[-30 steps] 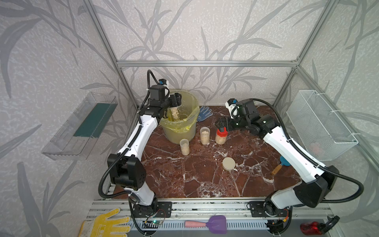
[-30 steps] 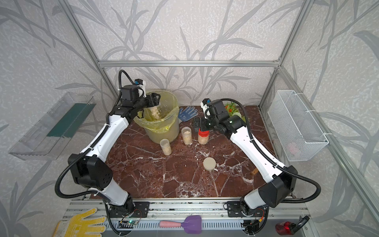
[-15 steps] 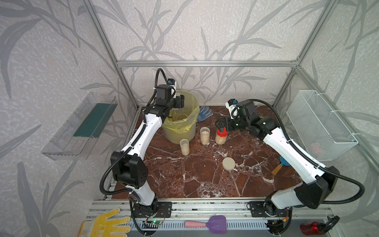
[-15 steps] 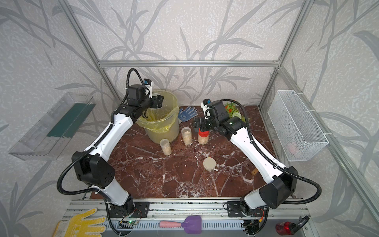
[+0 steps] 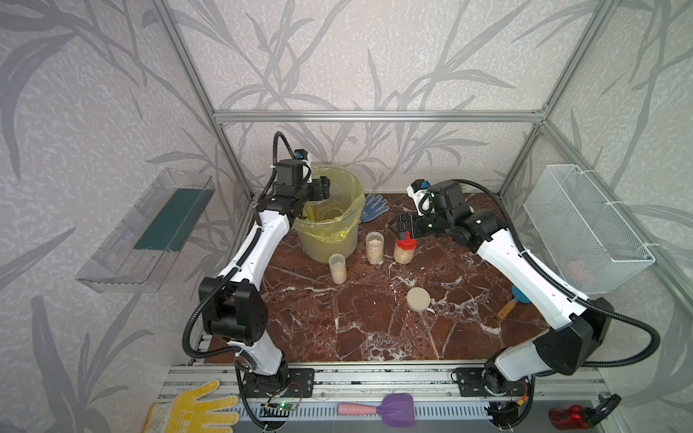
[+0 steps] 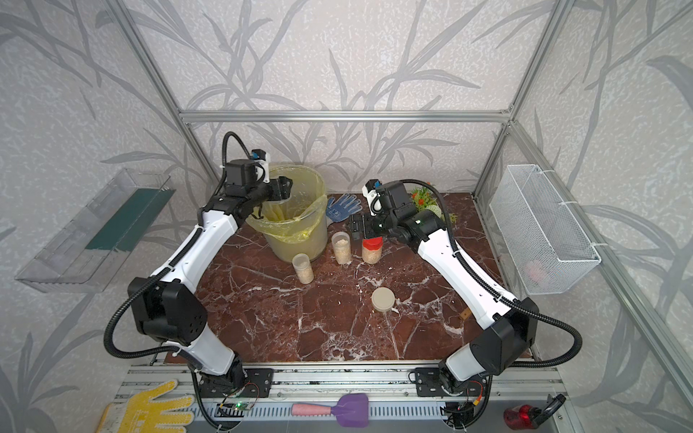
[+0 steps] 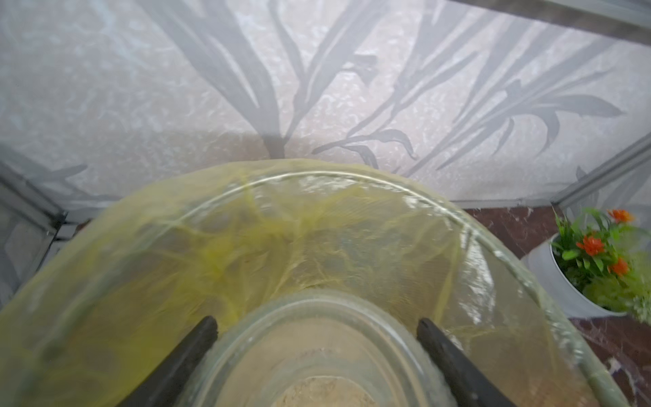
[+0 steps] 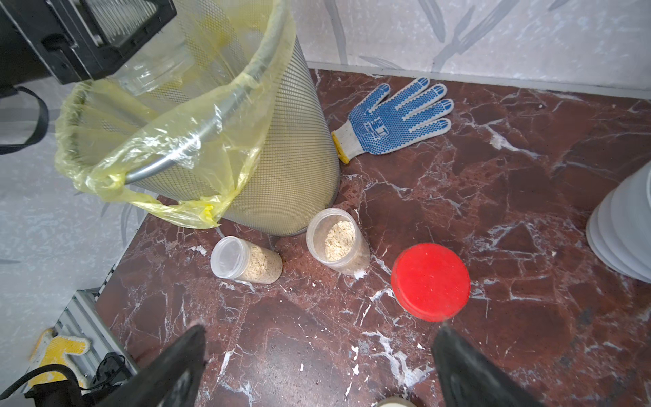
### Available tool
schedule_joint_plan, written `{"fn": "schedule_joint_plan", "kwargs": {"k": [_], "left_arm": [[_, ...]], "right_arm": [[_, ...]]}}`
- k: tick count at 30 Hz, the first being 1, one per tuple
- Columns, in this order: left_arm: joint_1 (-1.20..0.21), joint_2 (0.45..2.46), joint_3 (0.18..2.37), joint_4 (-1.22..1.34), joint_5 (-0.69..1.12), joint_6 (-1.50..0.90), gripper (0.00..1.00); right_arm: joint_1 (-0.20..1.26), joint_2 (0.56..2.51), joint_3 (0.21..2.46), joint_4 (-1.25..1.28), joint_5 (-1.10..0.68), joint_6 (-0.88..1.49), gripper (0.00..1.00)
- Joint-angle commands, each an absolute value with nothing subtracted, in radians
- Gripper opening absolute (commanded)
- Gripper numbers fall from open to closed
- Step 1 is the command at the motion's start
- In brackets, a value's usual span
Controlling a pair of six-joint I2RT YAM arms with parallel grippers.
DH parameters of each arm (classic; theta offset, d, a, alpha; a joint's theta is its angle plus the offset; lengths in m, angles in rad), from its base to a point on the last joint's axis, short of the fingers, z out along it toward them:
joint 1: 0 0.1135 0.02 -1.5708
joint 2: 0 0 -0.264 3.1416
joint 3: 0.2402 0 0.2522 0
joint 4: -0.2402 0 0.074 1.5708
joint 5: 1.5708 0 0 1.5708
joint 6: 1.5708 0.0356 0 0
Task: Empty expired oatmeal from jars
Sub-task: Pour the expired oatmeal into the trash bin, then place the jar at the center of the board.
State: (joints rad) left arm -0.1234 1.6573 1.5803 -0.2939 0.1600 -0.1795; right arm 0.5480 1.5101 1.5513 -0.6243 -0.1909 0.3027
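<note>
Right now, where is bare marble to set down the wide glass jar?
Free: front marble between the round beige lid and the left arm's base. Crowded: beside the yellow-lined mesh bin, where three small oatmeal jars stand.

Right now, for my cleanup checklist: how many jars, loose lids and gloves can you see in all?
Jars: 4
Loose lids: 1
Gloves: 2
Total: 7

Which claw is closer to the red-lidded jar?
Right. The right claw hovers open just above the red-lidded clear jar; the left claw is far off, over the yellow-lined mesh bin.
</note>
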Motion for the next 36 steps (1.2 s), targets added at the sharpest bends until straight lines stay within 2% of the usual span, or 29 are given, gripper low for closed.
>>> {"fn": "schedule_joint_plan", "kwargs": {"k": [1, 2, 3, 5, 6, 7, 8, 9, 11, 13, 15, 16, 17, 20, 30, 36], "left_arm": [[-0.22, 1.661, 1.659, -0.299, 0.041, -0.06, 0.0], [-0.23, 1.7, 1.771, -0.442, -0.005, -0.058, 0.0], [-0.229, 1.708, 1.791, -0.471, 0.036, -0.047, 0.0], [-0.219, 1.669, 1.668, -0.274, -0.096, -0.033, 0.0], [-0.201, 1.661, 1.695, -0.317, -0.057, -0.059, 0.0], [-0.189, 1.653, 1.732, -0.376, 0.072, -0.046, 0.0], [-0.193, 1.646, 1.719, -0.349, 0.085, -0.036, 0.0], [-0.196, 1.643, 1.694, -0.303, 0.033, -0.039, 0.0], [-0.192, 1.626, 1.709, -0.359, 0.053, -0.078, 0.0], [-0.189, 1.608, 1.606, -0.231, -0.022, -0.132, 0.0], [-0.201, 1.604, 1.665, -0.303, 0.093, -0.126, 0.0], [-0.215, 1.602, 1.606, -0.21, 0.026, -0.138, 0.0], [-0.211, 1.621, 1.612, -0.198, 0.0, -0.168, 0.0], [-0.208, 1.65, 1.729, -0.35, 0.103, -0.265, 0.0], [-0.228, 1.524, 1.603, -0.21, 0.062, -0.812, 0.0], [-0.276, 1.418, 1.523, -0.121, -0.058, -0.989, 0.0]], "right_arm": [[0.547, 1.48, 1.528, -0.548, -0.234, 0.32, 0.99], [0.548, 1.48, 1.53, -0.547, -0.237, 0.326, 0.99], [0.548, 1.479, 1.532, -0.55, -0.238, 0.327, 0.99], [0.55, 1.474, 1.532, -0.553, -0.239, 0.329, 0.99], [0.551, 1.474, 1.534, -0.557, -0.242, 0.325, 0.99], [0.55, 1.473, 1.537, -0.566, -0.242, 0.317, 0.99], [0.55, 1.471, 1.535, -0.566, -0.235, 0.313, 0.99], [0.55, 1.471, 1.53, -0.557, -0.233, 0.314, 0.99], [0.55, 1.475, 1.53, -0.549, -0.252, 0.316, 0.99], [0.55, 1.483, 1.534, -0.542, -0.267, 0.334, 0.99], [0.552, 1.486, 1.525, -0.525, -0.279, 0.346, 0.99], [0.553, 1.489, 1.52, -0.512, -0.281, 0.357, 0.99], [0.553, 1.492, 1.517, -0.501, -0.294, 0.367, 0.99], [0.565, 1.493, 1.529, -0.505, -0.291, 0.373, 0.99], [0.572, 1.468, 1.471, -0.324, -0.333, 0.575, 0.99], [0.574, 1.452, 1.426, -0.173, -0.37, 0.724, 0.99]]}}
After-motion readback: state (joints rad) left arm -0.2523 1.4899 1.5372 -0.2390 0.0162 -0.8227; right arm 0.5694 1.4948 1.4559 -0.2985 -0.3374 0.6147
